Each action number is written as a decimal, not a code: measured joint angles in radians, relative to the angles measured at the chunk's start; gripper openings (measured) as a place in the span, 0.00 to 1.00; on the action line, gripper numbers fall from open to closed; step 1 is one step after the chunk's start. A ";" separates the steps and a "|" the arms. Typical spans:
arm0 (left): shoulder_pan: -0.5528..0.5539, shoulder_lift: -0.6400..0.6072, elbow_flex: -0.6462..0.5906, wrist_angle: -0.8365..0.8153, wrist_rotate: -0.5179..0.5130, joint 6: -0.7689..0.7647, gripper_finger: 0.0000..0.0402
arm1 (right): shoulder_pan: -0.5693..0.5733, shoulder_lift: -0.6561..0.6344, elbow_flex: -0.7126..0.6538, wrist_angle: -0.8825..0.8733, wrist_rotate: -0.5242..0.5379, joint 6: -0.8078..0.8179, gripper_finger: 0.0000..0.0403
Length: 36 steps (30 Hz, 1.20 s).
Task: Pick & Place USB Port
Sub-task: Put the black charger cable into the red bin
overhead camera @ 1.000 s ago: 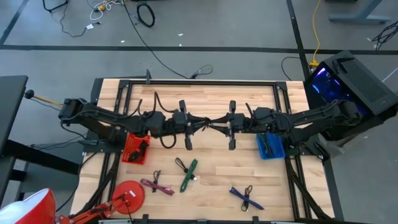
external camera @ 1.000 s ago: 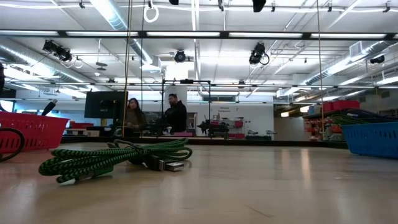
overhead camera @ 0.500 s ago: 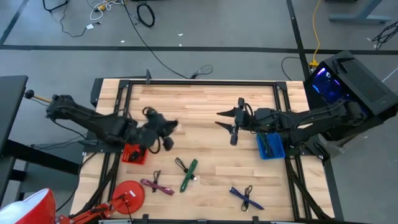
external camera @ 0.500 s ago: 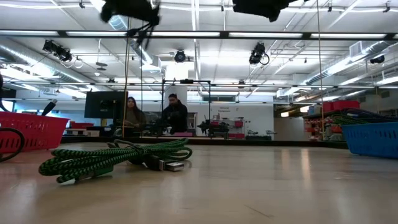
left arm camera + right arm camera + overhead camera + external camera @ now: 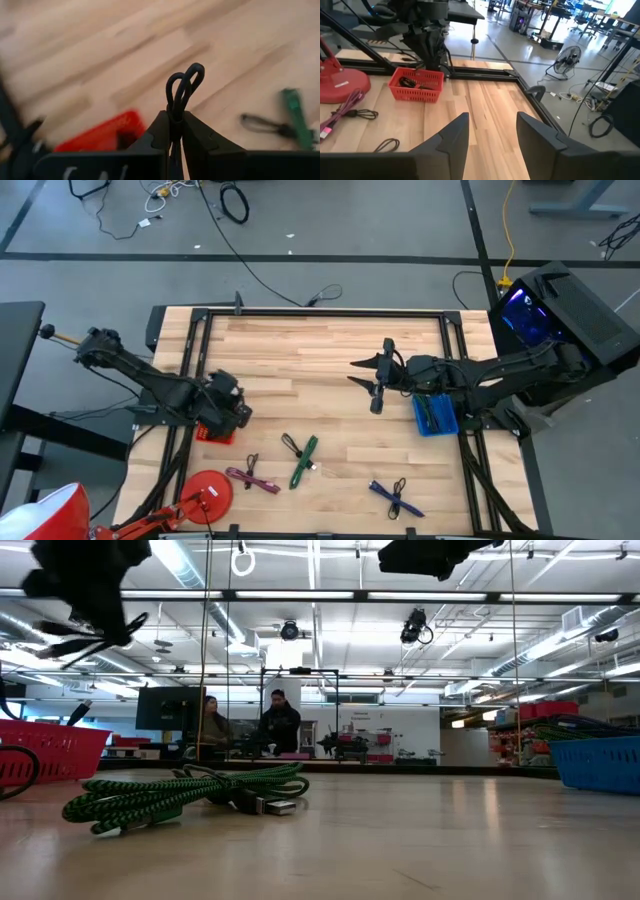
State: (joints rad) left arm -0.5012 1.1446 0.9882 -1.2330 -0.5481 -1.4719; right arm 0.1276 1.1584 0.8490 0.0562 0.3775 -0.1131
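Note:
My left gripper [image 5: 232, 415] hangs over the red basket [image 5: 213, 430] at the table's left side, shut on a black cable [image 5: 184, 86] whose loops stick out past the fingertips. The low view has this gripper [image 5: 85, 595] high up, with strands dangling under it. My right gripper [image 5: 352, 372] is open and stays high above the middle of the table, pointing left. A green cable [image 5: 303, 460], a pink cable [image 5: 250, 478] and a blue cable [image 5: 395, 498] lie flat on the near half of the table. The blue basket [image 5: 435, 415] sits at the right. My left gripper pinches the black cable between its two fingers [image 5: 160, 127], just below a pair of loops [image 5: 190, 80] that stick out beyond the tips. The cable is lifted clear of the table, above the red basket [image 5: 100, 137]. The rest of it is hidden behind the fingers.
A red round lamp base [image 5: 205, 492] stands at the near left corner. The red basket [image 5: 417, 85] holds dark cables. Black frame rails run along the table's edges. Bare wood lies between the arms and toward the far edge. People sit in the room beyond [image 5: 275, 725].
My left gripper has swung from the table's middle toward the left edge, carrying the black cable, and now hangs over the red basket. My right gripper stayed near the middle and turned about early in that second, then kept still.

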 joint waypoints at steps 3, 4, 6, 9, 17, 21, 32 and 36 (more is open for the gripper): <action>-0.034 0.002 0.000 -0.064 0.071 -0.112 0.07 | 0.000 0.000 0.000 -0.011 0.000 0.001 0.41; -0.046 0.010 0.000 -0.074 0.089 -0.143 0.07 | 0.000 0.000 0.000 -0.012 0.000 0.001 0.41; -0.073 0.021 0.000 -0.101 0.123 -0.210 0.07 | -0.001 0.000 0.000 -0.014 0.000 0.000 0.41; -0.115 0.042 0.000 -0.136 0.145 -0.301 0.07 | -0.001 0.000 0.000 -0.018 0.000 0.000 0.41; -0.180 0.128 0.000 -0.224 0.187 -0.469 0.07 | -0.001 0.000 0.000 -0.027 -0.003 0.002 0.41; -0.188 0.163 0.000 -0.223 0.190 -0.485 0.07 | -0.001 0.000 0.000 -0.027 -0.003 0.007 0.41; -0.178 0.208 -0.036 -0.182 0.235 -0.472 0.07 | -0.001 0.000 0.000 -0.028 -0.004 0.024 0.41; -0.175 0.209 -0.089 -0.152 0.266 -0.473 0.08 | -0.001 0.000 0.000 -0.028 -0.004 0.026 0.41</action>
State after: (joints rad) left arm -0.6765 1.3533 0.8997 -1.3850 -0.2823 -1.9446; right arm 0.1268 1.1587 0.8490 0.0285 0.3737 -0.0868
